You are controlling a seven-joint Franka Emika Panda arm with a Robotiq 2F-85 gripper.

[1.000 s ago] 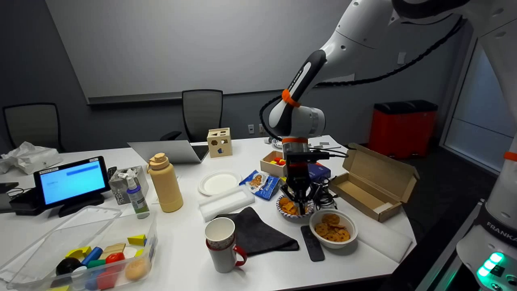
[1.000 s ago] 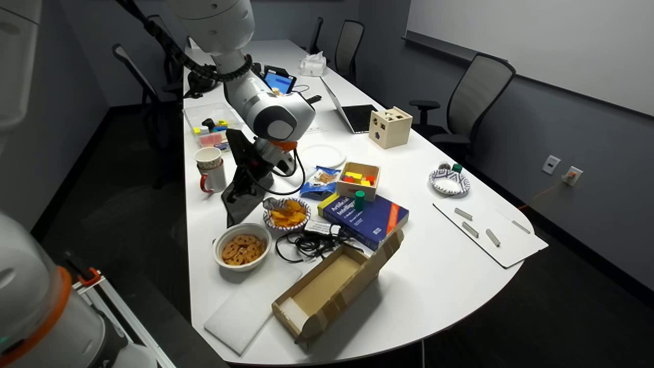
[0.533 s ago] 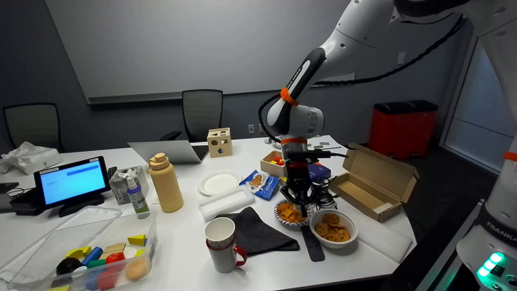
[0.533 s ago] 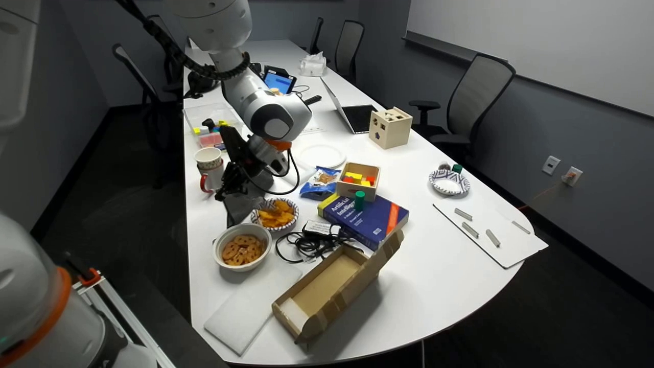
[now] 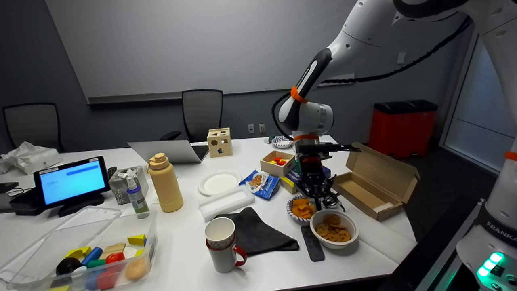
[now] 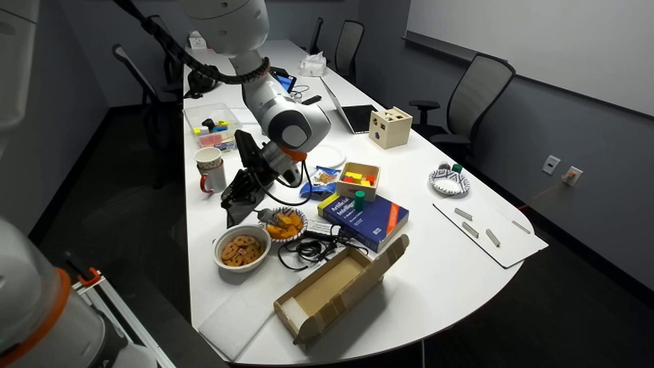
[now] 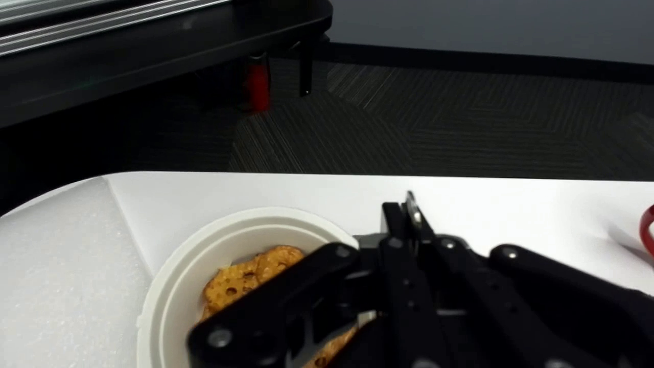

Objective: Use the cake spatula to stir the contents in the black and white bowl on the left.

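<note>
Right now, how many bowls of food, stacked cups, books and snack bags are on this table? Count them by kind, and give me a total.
Bowls of food: 2 (patterned bowl, white bowl)
Stacked cups: 2 (upper cup, lower mug)
Books: 1 (blue book)
Snack bags: 1 (blue bag)
Total: 6

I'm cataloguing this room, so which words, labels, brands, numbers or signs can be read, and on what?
"FRANKA": on the robot base.
"Artificial Intelligence": on the blue book.
Too small or blurred to read: the book's smaller print; lettering on the arm, snack bag, tablet and spray bottle; the white label by the black cables.
</note>
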